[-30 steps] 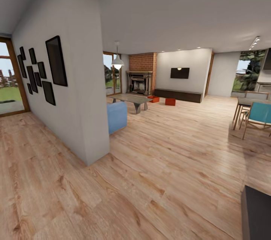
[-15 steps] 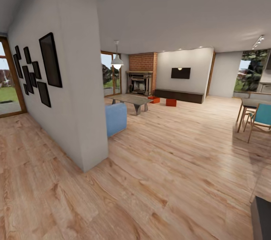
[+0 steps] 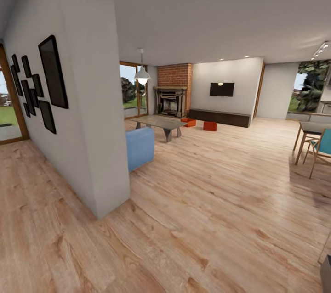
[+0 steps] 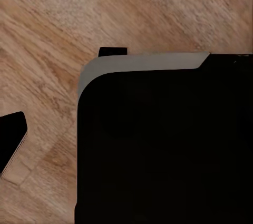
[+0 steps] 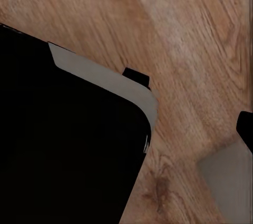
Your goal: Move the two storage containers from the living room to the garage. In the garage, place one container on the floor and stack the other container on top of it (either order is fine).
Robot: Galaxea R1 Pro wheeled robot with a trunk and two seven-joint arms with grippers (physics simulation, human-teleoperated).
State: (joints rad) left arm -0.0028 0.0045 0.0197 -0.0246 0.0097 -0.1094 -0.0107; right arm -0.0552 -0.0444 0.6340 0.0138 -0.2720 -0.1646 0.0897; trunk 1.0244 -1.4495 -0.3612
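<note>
Right now my head camera looks across the living room (image 3: 220, 114), over its light wood plank flooring (image 3: 216, 201). Far off, the two storage containers (image 3: 209, 126) sit on those planks in front of the long dark cabinet (image 3: 219, 117), a little apart from each other: one just before the brick fireplace (image 3: 174, 88) near the far end of the grey coffee table (image 3: 161, 122), the other to its right, below the black wall TV (image 3: 221, 89). Nothing touches either bin.

Close on my left stands a white partition wall (image 3: 87, 100) hung with black frames (image 3: 51, 72); a blue seat (image 3: 139, 147) pokes out just behind its end. At the right edge I see a wooden dining table (image 3: 312, 128) with a teal chair (image 3: 323, 145) beside it.

From the left wrist camera I see a big black body with a grey rim (image 4: 158, 145) held over the planks, and two small dark tips at its edges, one beside the rim and one well apart. The right wrist camera gives me a matching black, grey-rimmed body (image 5: 68, 134) over the planks, again with dark bits at the edges. Both cameras point down at the flooring. I cannot tell whether either end effector is open or closed; nothing appears between the dark tips.
</note>
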